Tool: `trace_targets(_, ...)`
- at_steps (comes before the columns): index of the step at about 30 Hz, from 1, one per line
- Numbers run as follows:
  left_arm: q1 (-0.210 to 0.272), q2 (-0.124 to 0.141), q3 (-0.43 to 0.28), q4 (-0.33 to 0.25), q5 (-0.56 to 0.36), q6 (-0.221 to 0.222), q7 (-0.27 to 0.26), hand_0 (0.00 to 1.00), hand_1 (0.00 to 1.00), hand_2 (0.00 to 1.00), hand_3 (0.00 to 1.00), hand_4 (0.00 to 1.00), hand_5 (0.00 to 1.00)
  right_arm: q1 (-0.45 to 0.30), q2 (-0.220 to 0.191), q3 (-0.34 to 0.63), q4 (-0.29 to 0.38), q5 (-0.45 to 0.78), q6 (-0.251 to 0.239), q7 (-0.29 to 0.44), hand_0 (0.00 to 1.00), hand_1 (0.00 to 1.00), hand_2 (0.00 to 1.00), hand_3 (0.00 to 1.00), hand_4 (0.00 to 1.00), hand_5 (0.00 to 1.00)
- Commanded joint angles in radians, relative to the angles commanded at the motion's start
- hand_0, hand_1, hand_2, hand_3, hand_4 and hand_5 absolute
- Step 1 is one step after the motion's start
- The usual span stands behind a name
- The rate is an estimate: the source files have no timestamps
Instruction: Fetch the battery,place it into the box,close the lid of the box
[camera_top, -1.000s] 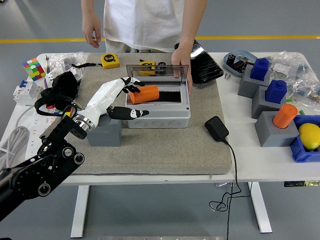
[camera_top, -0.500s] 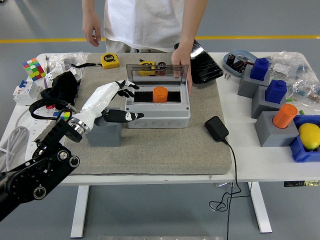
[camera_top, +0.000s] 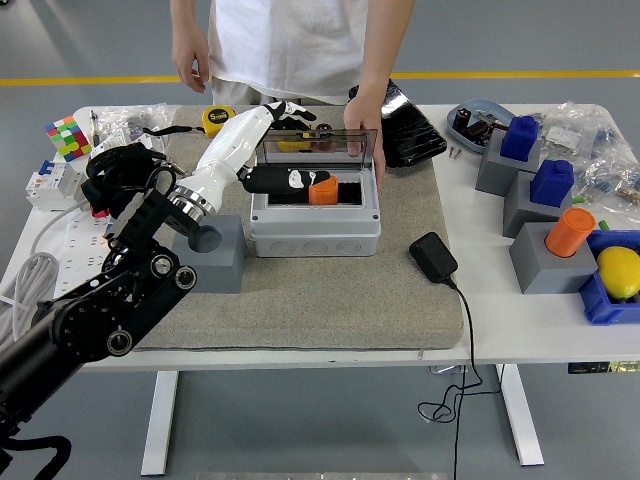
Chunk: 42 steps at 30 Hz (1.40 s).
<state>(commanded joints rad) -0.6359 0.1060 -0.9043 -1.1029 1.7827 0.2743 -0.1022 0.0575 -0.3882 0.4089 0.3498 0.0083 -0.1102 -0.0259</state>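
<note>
The upright lid (camera_top: 316, 143) and a person's hand (camera_top: 361, 125) block the box (camera_top: 315, 228) from behind; its front lies open.

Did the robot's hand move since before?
Yes. The left hand went up and away from the robot, from beside the grey holder block to the top of the box's open lid.

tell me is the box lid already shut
No, the clear lid stands raised behind the box, with the orange battery visible inside.

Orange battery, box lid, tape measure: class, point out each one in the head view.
orange battery (camera_top: 322, 190), head view, its side.
box lid (camera_top: 315, 147), head view, middle of the clear panel.
tape measure (camera_top: 219, 120), head view, its yellow top.
</note>
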Motion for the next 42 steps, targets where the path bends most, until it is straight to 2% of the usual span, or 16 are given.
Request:
trace_targets(2, -0.024, -0.014, 0.009, 0.026, -0.001, -0.002, 0.0, 0.771, 0.798, 0.776, 0.77, 0.998, 0.481, 0.0, 0.0, -0.001, 0.0, 0.002, 0.0, 0.0, 0.545, 0.602, 0.591, 0.546, 0.927, 0.487)
trace_targets(11, -0.128, -0.082, 0.048, 0.175, 0.029, -0.024, 0.032, 0.781, 0.81, 0.787, 0.779, 0.998, 0.478, -0.001, 0.0, -0.011, 0.0, 0.007, 0.0, -0.001, 0.545, 0.601, 0.59, 0.546, 0.927, 0.487)
trace_targets(15, -0.163, -0.1, 0.077, 0.233, 0.031, -0.035, 0.047, 0.789, 0.811, 0.783, 0.777, 0.998, 0.486, 0.004, 0.001, -0.006, 0.002, 0.001, -0.001, 0.0, 0.545, 0.601, 0.59, 0.546, 0.927, 0.487)
trace_targets(19, -0.185, -0.105, 0.111, 0.273, 0.024, -0.04, 0.062, 0.789, 0.811, 0.783, 0.777, 0.998, 0.486, 0.006, 0.0, 0.0, 0.006, -0.005, -0.001, 0.0, 0.545, 0.601, 0.59, 0.546, 0.927, 0.487)
trace_targets(20, -0.186, -0.104, 0.118, 0.277, 0.019, -0.039, 0.062, 0.731, 0.787, 0.768, 0.754, 0.998, 0.486, 0.006, 0.0, 0.002, 0.006, -0.006, -0.002, 0.001, 0.545, 0.601, 0.591, 0.547, 0.927, 0.488)
trace_targets(25, -0.178, -0.092, 0.134, 0.271, 0.014, -0.046, 0.072, 0.731, 0.787, 0.768, 0.754, 0.998, 0.486, 0.003, 0.0, 0.002, 0.006, -0.005, -0.001, 0.0, 0.545, 0.601, 0.591, 0.547, 0.927, 0.488)
trace_targets(26, -0.174, -0.088, 0.135, 0.266, 0.015, -0.048, 0.076, 0.696, 0.755, 0.751, 0.744, 0.998, 0.462, 0.002, 0.0, 0.003, 0.006, -0.007, -0.001, 0.0, 0.545, 0.601, 0.591, 0.546, 0.927, 0.488)
trace_targets(31, -0.154, -0.065, 0.142, 0.23, 0.011, -0.057, 0.085, 0.696, 0.755, 0.751, 0.744, 0.998, 0.462, -0.001, 0.0, 0.006, 0.006, -0.009, -0.001, 0.0, 0.545, 0.601, 0.591, 0.546, 0.927, 0.488)
trace_targets(32, -0.147, -0.059, 0.144, 0.218, 0.01, -0.059, 0.088, 0.669, 0.732, 0.739, 0.746, 0.998, 0.49, -0.001, -0.001, 0.009, 0.007, -0.011, -0.002, 0.0, 0.545, 0.601, 0.591, 0.546, 0.927, 0.488)
trace_targets(42, -0.091, 0.001, 0.167, 0.074, -0.029, -0.07, 0.102, 0.633, 0.716, 0.735, 0.744, 0.998, 0.496, -0.001, -0.002, 0.023, 0.011, -0.023, -0.003, 0.001, 0.545, 0.601, 0.59, 0.547, 0.927, 0.488)
